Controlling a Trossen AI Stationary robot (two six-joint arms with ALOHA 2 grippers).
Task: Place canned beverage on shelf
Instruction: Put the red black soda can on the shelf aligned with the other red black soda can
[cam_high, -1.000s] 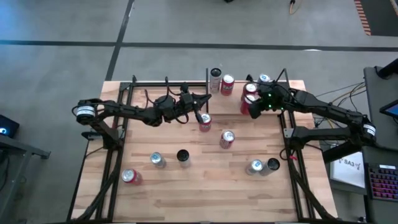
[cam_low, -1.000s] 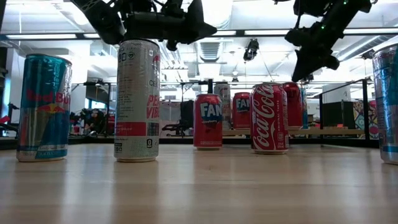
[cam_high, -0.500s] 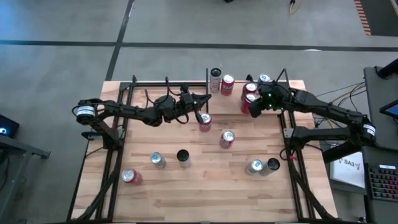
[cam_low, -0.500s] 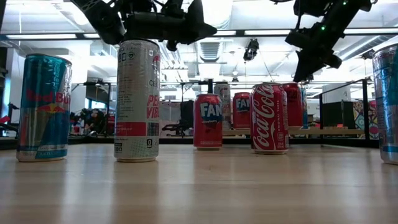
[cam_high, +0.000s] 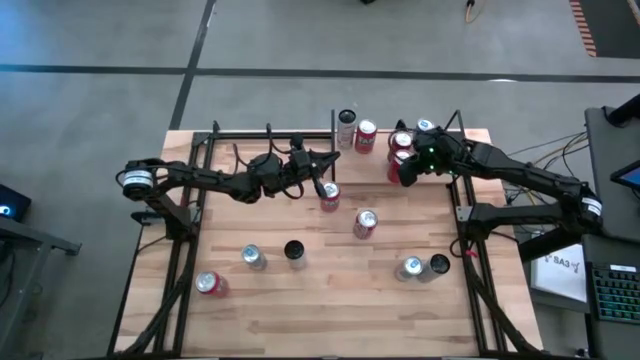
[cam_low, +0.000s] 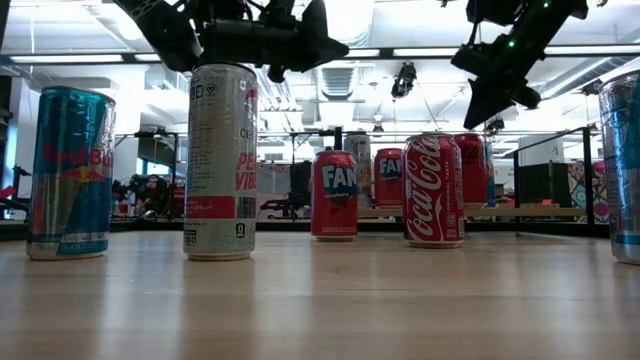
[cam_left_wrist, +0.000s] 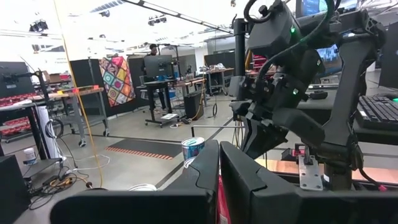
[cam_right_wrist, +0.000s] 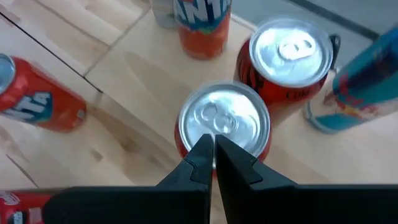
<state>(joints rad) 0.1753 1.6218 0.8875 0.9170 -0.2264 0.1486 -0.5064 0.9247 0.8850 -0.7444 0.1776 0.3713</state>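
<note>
Nearest me, five cans stand loose along the near half of the tabletop (cam_high: 330, 300), from a red can (cam_high: 207, 284) at the near left to a pair at the near right. None of them has budged in the last second. Two more red ones sit mid-table.

The left gripper (cam_high: 322, 185) hangs just beside the farther of those two, the mid-table can (cam_high: 329, 197). Its fingers are pressed together on nothing, and it has not moved at all.

The change is at the far right. The right gripper (cam_high: 400, 174) has lifted a little and drifted slightly farther over the shelf (cam_high: 378, 165). From table height it hangs just above the can tops. Its fingers (cam_right_wrist: 202, 152) are shut tight with nothing between them, straight above the silver lid of a red shelf can (cam_right_wrist: 224, 118).

That can stands upright on the light board. A second red can (cam_right_wrist: 289, 53) touches it or nearly so, a blue can (cam_right_wrist: 360, 81) is just beyond, and an orange-labelled Fanta can (cam_right_wrist: 204, 25) stands farther along. None of the shelf cans has shifted.

I'd say this arm is rising clear empty-handed, so the can beneath it counts as placed. With seven still on the table, another fetch looks due. The tight cluster on the shelf leaves little room, so a careless approach could knock a neighbour over.
</note>
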